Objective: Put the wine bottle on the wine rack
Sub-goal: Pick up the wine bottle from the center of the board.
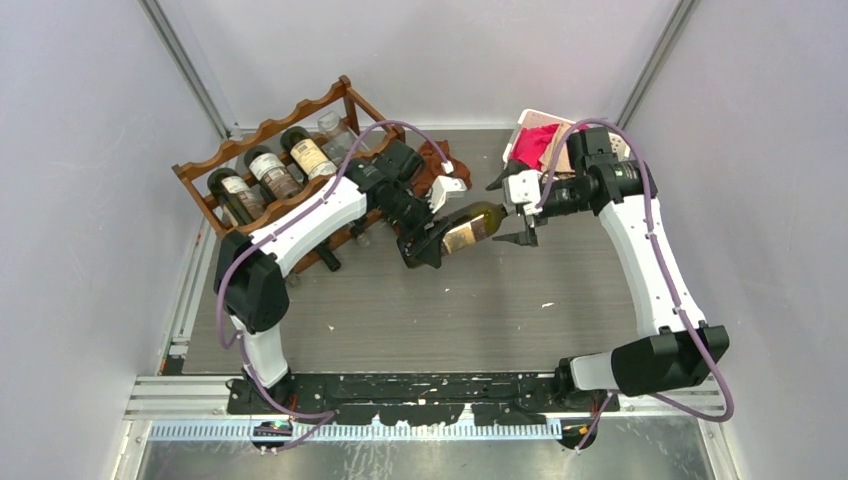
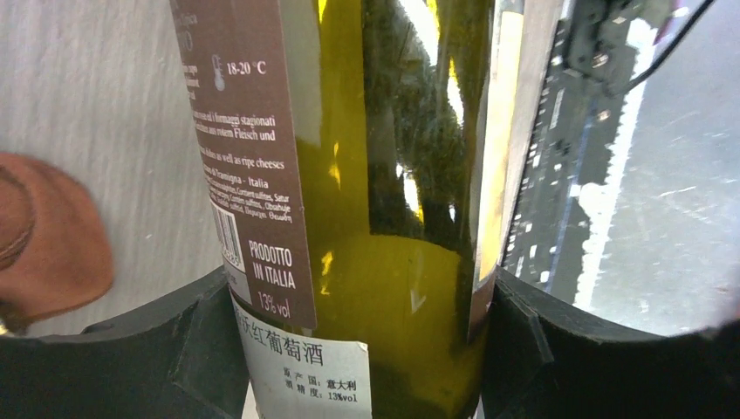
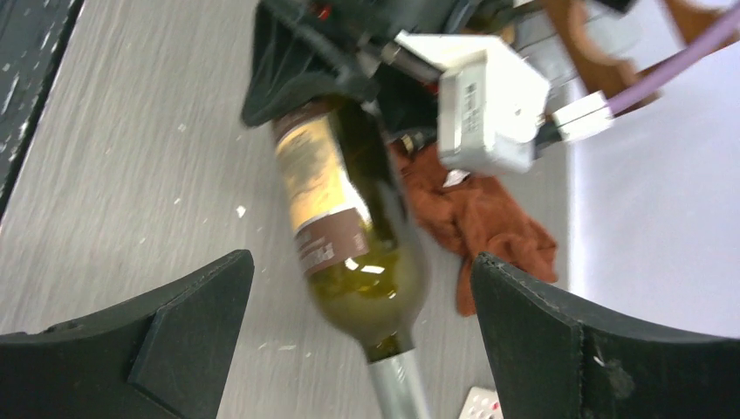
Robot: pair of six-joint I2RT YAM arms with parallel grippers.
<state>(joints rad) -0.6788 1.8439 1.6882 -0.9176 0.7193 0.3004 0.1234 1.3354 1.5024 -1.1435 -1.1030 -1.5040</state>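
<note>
The left pincer is clenched on the wine bottle near its base and holds it nearly level over the bench, neck toward 3 o'clock. The right pincer stands released around the neck, apparently not touching, perhaps to steady it. The wine rack is at 10 o'clock.

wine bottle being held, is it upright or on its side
On its side: the wine bottle lies roughly level, its base end clamped in the left end effector, its neck pointing toward the right end effector.
</note>
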